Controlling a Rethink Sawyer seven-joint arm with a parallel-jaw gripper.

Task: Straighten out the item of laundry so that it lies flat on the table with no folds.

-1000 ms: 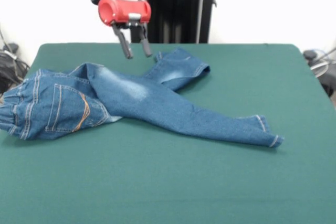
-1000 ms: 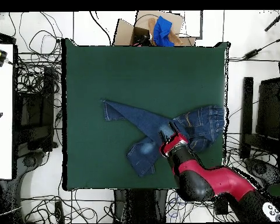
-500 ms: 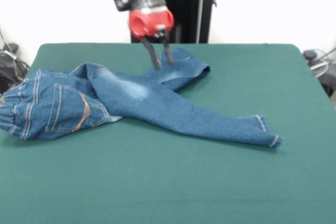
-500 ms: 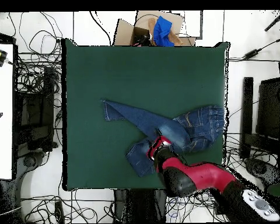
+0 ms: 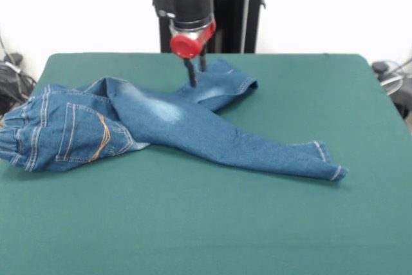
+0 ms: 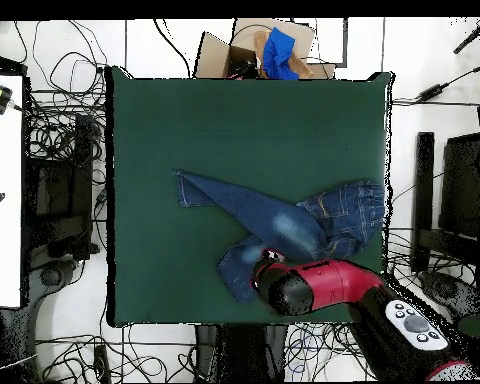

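The item of laundry [image 5: 161, 120], a small pair of blue jeans, lies crumpled on the green table [image 5: 277, 236]. Its waist and orange-stitched pocket [image 5: 84, 134] are at the left. One leg stretches right to a hem [image 5: 328, 162], and the other leg [image 5: 222, 85] is folded over toward the far side. My gripper [image 5: 196, 70] points straight down, open with a narrow gap, its tips above the folded leg's near edge and holding nothing. From overhead the jeans [image 6: 284, 212] lie right of centre, and the red arm [image 6: 314, 287] hides the fingers.
A cardboard box with a blue cloth [image 6: 274, 50] sits past the table's top edge in the overhead view. Cables lie all round the table. A white bench [image 6: 2, 190] stands at the left.
The gripper has swung right in the front view, turned to point straight down and dropped towards the folded leg. The jeans have not moved.
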